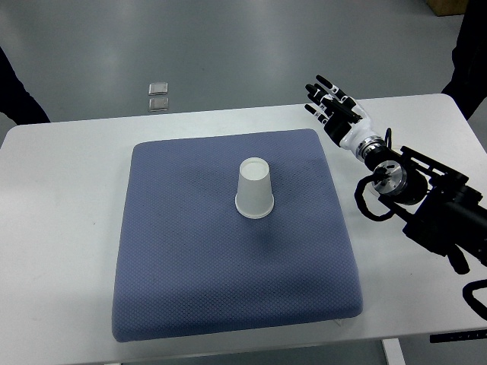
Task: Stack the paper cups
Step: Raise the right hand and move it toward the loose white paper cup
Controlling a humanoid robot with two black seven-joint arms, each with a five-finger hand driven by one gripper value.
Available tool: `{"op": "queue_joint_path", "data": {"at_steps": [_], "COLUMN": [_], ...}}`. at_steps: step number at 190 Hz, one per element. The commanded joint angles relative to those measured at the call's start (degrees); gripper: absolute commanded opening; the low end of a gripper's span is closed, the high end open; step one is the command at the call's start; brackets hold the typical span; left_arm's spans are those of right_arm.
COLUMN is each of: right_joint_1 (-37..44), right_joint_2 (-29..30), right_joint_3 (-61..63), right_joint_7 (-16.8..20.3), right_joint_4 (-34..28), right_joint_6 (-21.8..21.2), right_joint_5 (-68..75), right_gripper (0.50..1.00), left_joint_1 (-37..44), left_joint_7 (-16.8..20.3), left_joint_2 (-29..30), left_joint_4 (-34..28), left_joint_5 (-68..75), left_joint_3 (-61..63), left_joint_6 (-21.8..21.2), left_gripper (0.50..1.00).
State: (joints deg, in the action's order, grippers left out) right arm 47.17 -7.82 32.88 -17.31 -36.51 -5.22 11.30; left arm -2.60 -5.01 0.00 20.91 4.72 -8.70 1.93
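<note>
White paper cup [254,188] sits upside down, wide rim on the pad, narrow base up, just about the middle of the frame. Could be more than one cup nested, can't tell from above. It stands on a blue-grey textured cushion pad [190,258] that covers most of the centre of a white table [53,228]; cup is slightly above and right of the pad's centre, well clear of every pad edge, faint shadow below it. Right hand [335,110] is at upper right of the frame, past the pad's top right corner, over the table's far edge, well apart from the cup. Fingers are black, stretched out and spread, pointing to upper left, holding nothing. White wrist and black right arm [434,205] with looped cables run down to the right edge. Two small square silvery objects [158,96] lie on the grey floor [243,46] beyond the table, upper left of centre.
</note>
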Motion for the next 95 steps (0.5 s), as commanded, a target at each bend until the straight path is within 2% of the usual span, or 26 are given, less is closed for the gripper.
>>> {"op": "queue_joint_path", "data": {"at_steps": [1, 62, 81, 95], "right_joint_1": [-0.1, 0.1, 0.2, 0.5], "right_joint_2": [0.1, 0.0, -1.7, -5.3], "right_joint_3": [0.0, -0.1, -0.3, -0.1], "right_joint_7": [0.0, 0.2, 0.2, 0.2], "right_joint_4": [0.0, -0.8, -5.0, -9.2], "right_joint_6": [0.0, -0.2, -0.1, 0.3], "right_joint_5": [-0.7, -1.0, -2.8, -5.0], "right_gripper": [0.919, 0.921, 0.921, 0.921], "left_joint_1": [0.1, 0.0, 0.1, 0.0], "left_joint_7": [0.0, 0.0, 0.0, 0.0], "left_joint_2": [0.0, 0.0, 0.0, 0.0], "left_joint_4": [0.0, 0.3, 0.4, 0.4], "left_joint_5": [0.0, 0.0, -0.1, -0.1], "left_joint_3": [0.0, 0.0, 0.0, 0.0], "left_joint_6": [0.0, 0.0, 0.0, -0.1], "left_gripper": [1.0, 1.0, 1.0, 1.0]}}
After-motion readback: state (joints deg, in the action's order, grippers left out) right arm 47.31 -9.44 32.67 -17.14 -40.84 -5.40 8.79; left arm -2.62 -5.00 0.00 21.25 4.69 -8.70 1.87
